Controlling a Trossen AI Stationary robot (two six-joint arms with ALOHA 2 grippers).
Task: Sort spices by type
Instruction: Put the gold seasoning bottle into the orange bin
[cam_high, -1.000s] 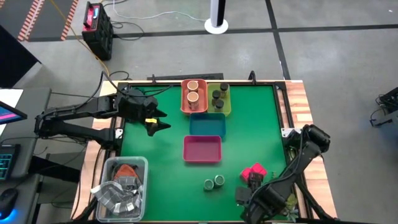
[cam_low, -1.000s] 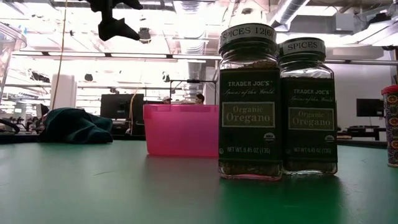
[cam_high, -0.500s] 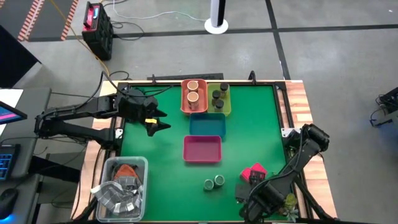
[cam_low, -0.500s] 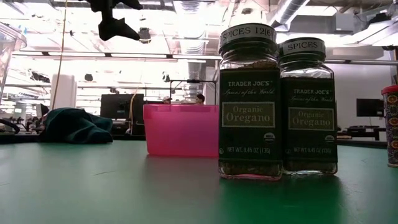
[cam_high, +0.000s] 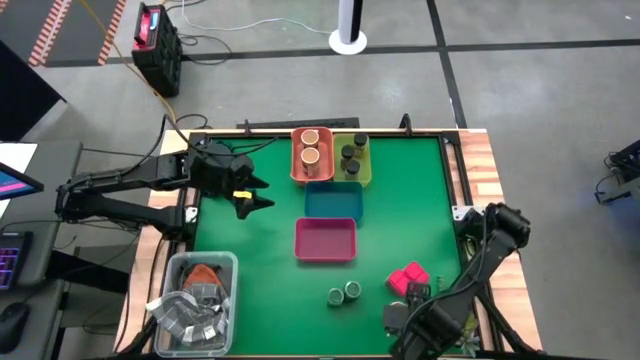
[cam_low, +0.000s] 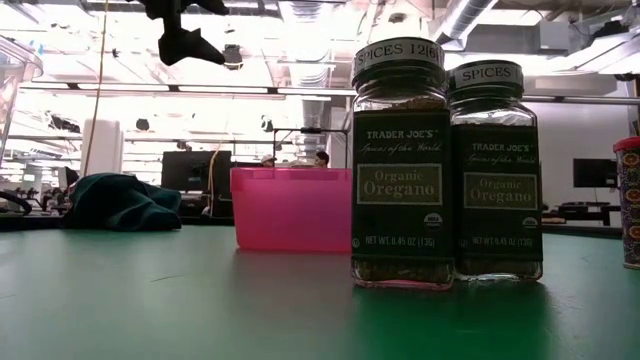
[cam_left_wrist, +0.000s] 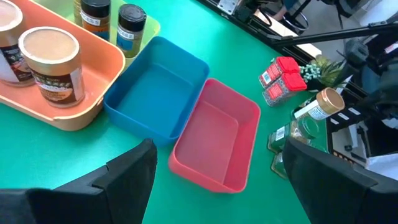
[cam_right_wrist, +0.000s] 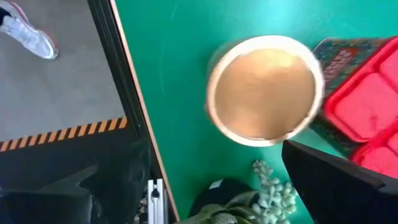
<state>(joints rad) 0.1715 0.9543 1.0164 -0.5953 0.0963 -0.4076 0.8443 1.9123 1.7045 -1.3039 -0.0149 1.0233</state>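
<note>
My right gripper (cam_right_wrist: 214, 163) is open at the table's near right corner, pointing down, just short of a tan-topped jar (cam_right_wrist: 264, 89) that stands on the mat. Two red-lidded spice containers stand beside that jar. Two green-lidded oregano jars (cam_high: 345, 293) stand upright near the near edge. Two more tan-topped jars (cam_high: 310, 147) sit in the orange tray, and three dark grey jars (cam_high: 351, 154) in the yellow-green tray. My left gripper (cam_high: 255, 193) hovers open over the table's left side, above the mat.
The orange tray (cam_high: 297, 170) and yellow-green tray (cam_high: 366, 172) stand at the far edge, with a blue tray (cam_high: 333, 201) and a pink tray (cam_high: 325, 240) in a row toward me. A clear bin (cam_high: 195, 300) fills the near left corner. A plant sprig (cam_right_wrist: 273, 196) lies by the right gripper.
My right arm has shifted a little toward the table's right near corner, uncovering more of the red-lidded spice containers in the high view. The left arm and all jars have kept still.
</note>
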